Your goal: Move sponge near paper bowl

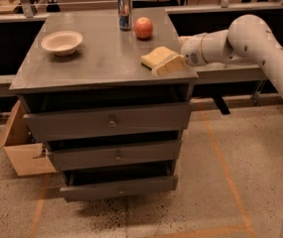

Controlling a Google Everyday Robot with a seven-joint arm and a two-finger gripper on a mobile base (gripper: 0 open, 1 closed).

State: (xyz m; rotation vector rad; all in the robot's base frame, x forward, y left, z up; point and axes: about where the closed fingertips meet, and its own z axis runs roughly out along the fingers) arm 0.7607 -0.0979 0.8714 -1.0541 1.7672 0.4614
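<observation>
The end effector [169, 65] is sitting at the near right side of the sponge [154, 56], overlapping it in view; it is open. The sponge is lying flat on the bench [99, 66]. The paper bowl [61, 42] is sitting well apart to the sponge's left, while a red apple [143, 28] and a drink can [125, 12] are standing behind the sponge.

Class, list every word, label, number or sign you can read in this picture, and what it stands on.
No text can be read.
The can has a blue-and-silver label, too blurred to read.
The gripper, at the sponge by the right edge of the tabletop, shows no marking.
</observation>
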